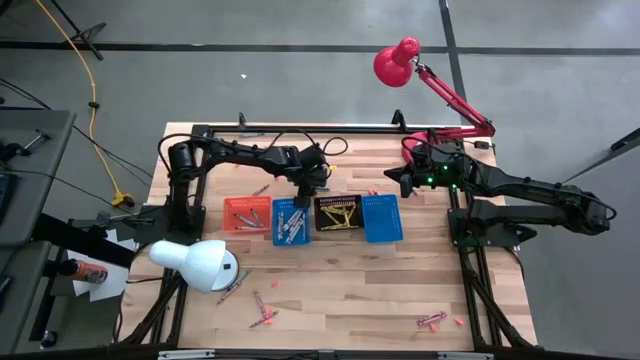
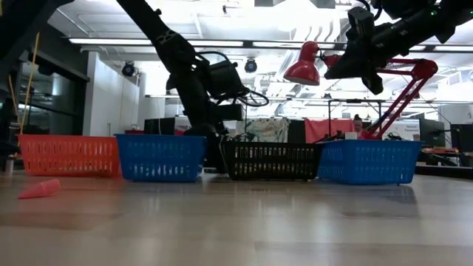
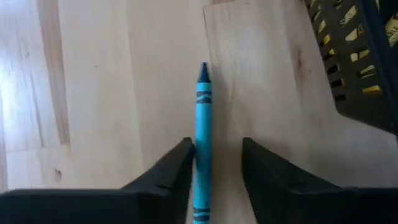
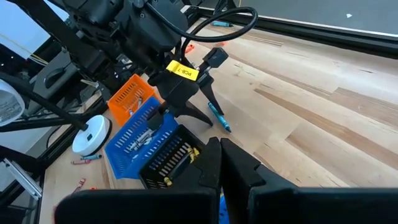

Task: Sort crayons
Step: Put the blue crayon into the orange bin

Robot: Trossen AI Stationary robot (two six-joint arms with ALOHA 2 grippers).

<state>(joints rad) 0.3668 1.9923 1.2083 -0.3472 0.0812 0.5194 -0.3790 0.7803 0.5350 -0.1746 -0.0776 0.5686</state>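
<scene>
Left hand (image 4: pixel 200 111) down over blue crayon (image 4: pixel 219 117) on table (image 4: pixel 323 118), beside blue basket (image 4: pixel 140 140).

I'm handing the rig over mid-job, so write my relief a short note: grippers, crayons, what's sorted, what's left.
Left gripper: down at the table behind the baskets, fingers open around a blue crayon lying on the wood; one finger touches it, not clamped yet.
Right gripper: shut, empty, raised above the right end of the basket row.
Baskets in a row: orange basket, blue basket, black basket, second blue basket. The first three hold crayons; yellow ones in the black.
Left: the blue crayon, then loose crayons at the front edge and front right.
</scene>
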